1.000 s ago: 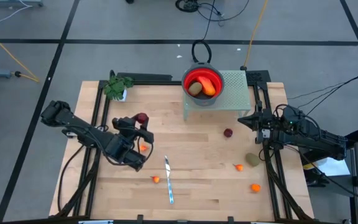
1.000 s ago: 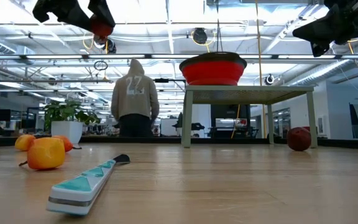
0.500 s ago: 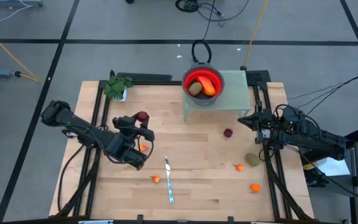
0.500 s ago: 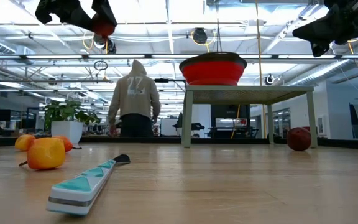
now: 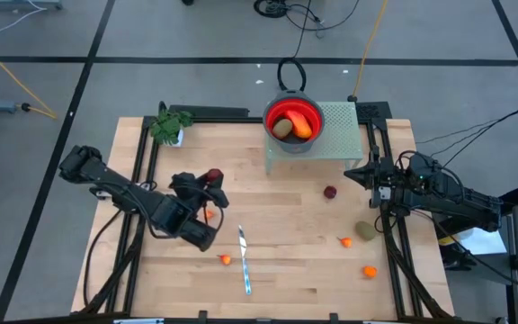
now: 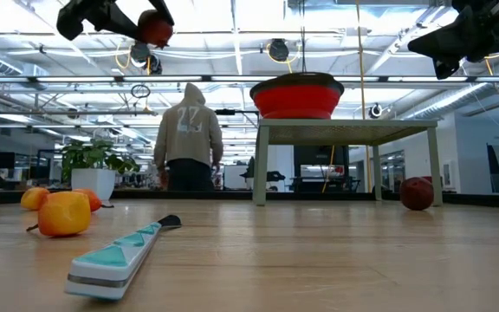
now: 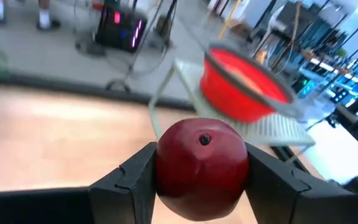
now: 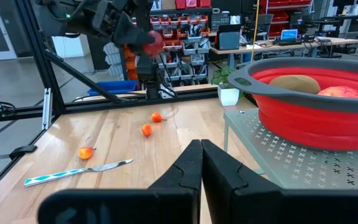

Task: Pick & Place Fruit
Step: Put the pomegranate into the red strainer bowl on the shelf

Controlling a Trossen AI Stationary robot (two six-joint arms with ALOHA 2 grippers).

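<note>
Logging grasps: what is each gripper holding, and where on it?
The left gripper clamps a dark red apple across its sides, raised above the table. The right gripper is shut, empty.

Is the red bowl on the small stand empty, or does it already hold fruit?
Not empty. The red bowl holds two pieces: an olive-brown oval and an orange-red piece.
</note>
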